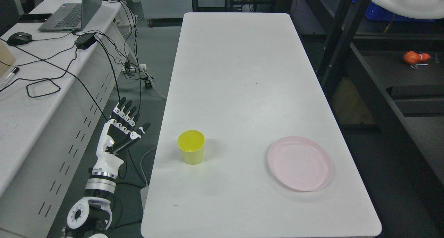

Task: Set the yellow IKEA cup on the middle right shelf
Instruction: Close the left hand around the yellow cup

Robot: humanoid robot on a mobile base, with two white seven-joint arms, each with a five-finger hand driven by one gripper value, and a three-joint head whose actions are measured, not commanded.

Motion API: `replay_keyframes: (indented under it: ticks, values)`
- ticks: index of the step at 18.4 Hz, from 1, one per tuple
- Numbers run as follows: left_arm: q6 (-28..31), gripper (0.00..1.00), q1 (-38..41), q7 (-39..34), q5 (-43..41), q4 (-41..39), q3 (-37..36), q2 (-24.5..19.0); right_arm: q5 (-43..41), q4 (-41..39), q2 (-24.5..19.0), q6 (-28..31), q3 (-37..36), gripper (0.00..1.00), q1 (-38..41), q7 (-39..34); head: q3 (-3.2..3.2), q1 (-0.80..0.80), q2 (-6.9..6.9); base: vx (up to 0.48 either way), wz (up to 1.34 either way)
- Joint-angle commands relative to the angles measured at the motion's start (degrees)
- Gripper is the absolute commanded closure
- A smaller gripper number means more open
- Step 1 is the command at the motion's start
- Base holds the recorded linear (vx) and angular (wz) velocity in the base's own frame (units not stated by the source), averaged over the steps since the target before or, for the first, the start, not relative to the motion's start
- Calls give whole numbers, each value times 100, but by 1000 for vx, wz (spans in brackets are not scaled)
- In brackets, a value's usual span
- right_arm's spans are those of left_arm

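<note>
A yellow cup (191, 147) stands upright on the white table (239, 75), near its front left part. My left hand (126, 121) hangs off the table's left side, over the floor, fingers straight and spread, holding nothing. It is a hand's width to the left of the cup and not touching it. The dark shelf unit (392, 71) stands to the right of the table. My right arm does not show.
A pink plate (300, 163) lies on the table's front right. An orange object (414, 57) sits on a shelf board at the right. A desk (34, 92) with a laptop, a mouse and cables stands at the left.
</note>
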State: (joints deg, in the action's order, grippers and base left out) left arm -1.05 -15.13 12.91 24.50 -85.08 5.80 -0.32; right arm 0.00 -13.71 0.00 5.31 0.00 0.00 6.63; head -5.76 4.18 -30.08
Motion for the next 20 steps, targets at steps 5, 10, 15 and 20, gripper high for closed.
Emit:
replay_keyframes:
  ticks: [5,10,15,20]
  values:
    - [-1,2,-289,-105,-815,747,-1116,-68,-141,0,100,5,97,0,79,4,0,0,0,4,-8]
    - [17,2,-272,-52,-1298,756,-1546,-68,-141,0,100,5,97,1,79,4,0,0,0,0,0]
    - [17,2,-272,45,-1352,774,-2030,-68,-141,0,100,5,97,1,79,4,0,0,0,0,0]
    - [-1,2,-289,45,-1378,1230,-2092,-68,-141,0,100,5,97,1,79,4,0,0,0,0,0]
